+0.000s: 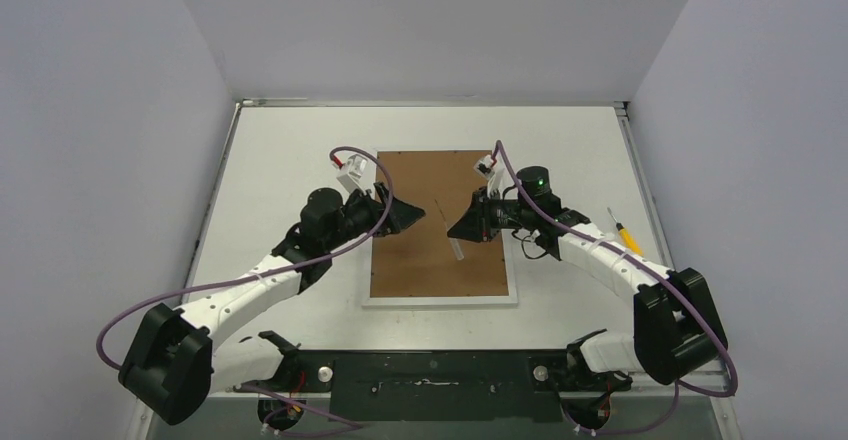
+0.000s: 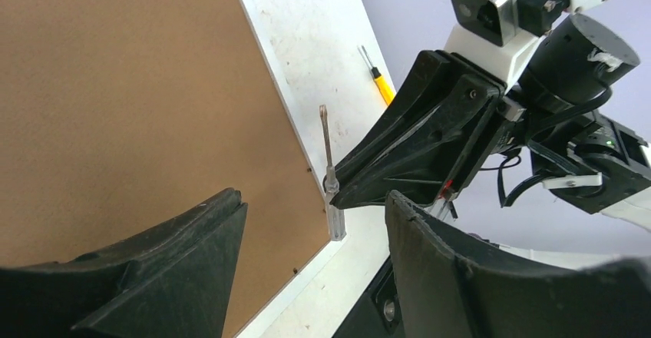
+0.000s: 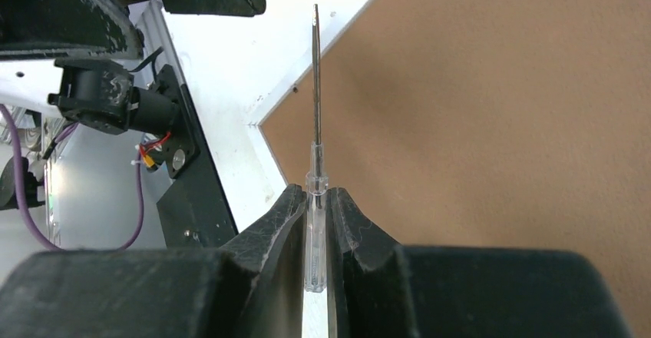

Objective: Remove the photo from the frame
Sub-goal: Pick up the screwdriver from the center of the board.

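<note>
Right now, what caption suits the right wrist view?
Right gripper clamped on a clear-handled screwdriver, held above the brown back of the frame near its white border.

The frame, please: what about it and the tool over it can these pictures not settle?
- The photo: unseen in every view; the frame lies back up and its brown board covers whatever is inside.
- What fastens the board: too small in the top view.
</note>
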Controlling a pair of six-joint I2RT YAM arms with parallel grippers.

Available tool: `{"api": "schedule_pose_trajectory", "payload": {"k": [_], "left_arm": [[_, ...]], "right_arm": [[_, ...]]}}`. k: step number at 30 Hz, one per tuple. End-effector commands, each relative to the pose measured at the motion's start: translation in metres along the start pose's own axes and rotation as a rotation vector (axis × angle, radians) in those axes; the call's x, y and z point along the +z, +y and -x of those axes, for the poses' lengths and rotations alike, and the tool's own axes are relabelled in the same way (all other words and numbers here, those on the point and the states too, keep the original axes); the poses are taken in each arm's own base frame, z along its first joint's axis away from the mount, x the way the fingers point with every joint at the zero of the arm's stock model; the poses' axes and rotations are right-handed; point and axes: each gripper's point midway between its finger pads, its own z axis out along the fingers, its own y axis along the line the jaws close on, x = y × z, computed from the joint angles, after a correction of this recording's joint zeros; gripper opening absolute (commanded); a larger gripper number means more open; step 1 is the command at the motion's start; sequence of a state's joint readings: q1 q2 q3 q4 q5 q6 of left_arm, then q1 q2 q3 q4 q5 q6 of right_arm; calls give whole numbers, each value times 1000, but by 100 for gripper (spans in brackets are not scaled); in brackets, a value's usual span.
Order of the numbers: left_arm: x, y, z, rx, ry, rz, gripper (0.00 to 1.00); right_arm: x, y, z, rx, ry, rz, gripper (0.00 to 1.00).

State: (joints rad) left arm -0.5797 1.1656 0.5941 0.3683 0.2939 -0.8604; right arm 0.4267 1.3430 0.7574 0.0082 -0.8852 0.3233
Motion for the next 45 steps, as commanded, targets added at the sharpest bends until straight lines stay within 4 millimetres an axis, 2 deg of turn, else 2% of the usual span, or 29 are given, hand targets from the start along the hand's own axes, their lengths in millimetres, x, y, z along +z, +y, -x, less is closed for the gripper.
{"api": "schedule_pose_trajectory", "payload": {"k": [1,6,12,18,32,36,40,42,43,45], "left_arm": [[-11,-15,26,45,-53,18,63],[-15,-32,20,82,4,-71,53],[-25,-54,20,101,14,-195,52],[-33,-66,19,94,37,-286,50],[-33,-68,-1,89,144,-346,44],[-31,-69,-3,87,155,-352,35],[-29,-68,-5,85,161,-348,21],[-27,-66,-6,82,167,-345,10],[-26,-65,-7,81,169,-341,0],[-25,-63,-8,74,172,-326,0]], "right_arm": [[3,28,29,-155,-72,132,5],[6,52,18,-185,-35,224,5],[7,81,11,-210,2,326,5],[6,91,8,-203,15,381,5],[7,102,9,-201,21,434,5],[8,104,7,-198,31,445,5],[9,105,7,-199,30,446,5],[9,104,7,-197,30,446,5],[9,104,7,-196,29,446,5],[11,103,8,-190,28,440,5]]}}
